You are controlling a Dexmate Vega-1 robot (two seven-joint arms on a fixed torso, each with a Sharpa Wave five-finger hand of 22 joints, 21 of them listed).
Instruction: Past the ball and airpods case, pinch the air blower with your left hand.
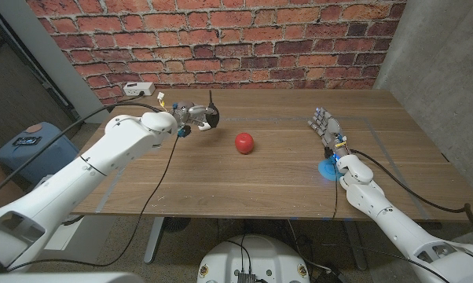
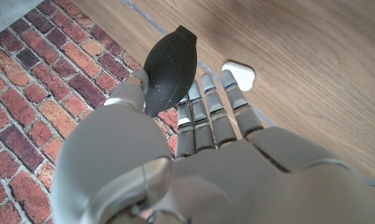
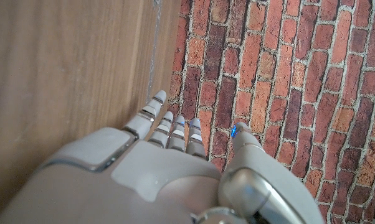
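The left hand [image 2: 194,155] is pinching the black air blower [image 2: 169,67] over the table [image 1: 244,177], left of the red ball [image 1: 244,142]. A white case [image 2: 238,74] is lying just beside the fingers. The right hand [image 1: 326,126] is standing at the right side with fingers spread, holding nothing.

Black rubber bulb air blower [image 2: 170,67], matte. Glossy red round ball [image 1: 244,142]. Small white rounded airpods case [image 2: 238,73]. Brown wood-grain table [image 1: 268,177], pale tape lines. Red-brown brick wall [image 1: 221,43], grey mortar, at 12 o'clock. White-grey left hand [image 2: 194,155]. White-grey right hand [image 1: 326,128]; blue glow by wrist. White power strip [image 1: 138,89] at 10 o'clock.
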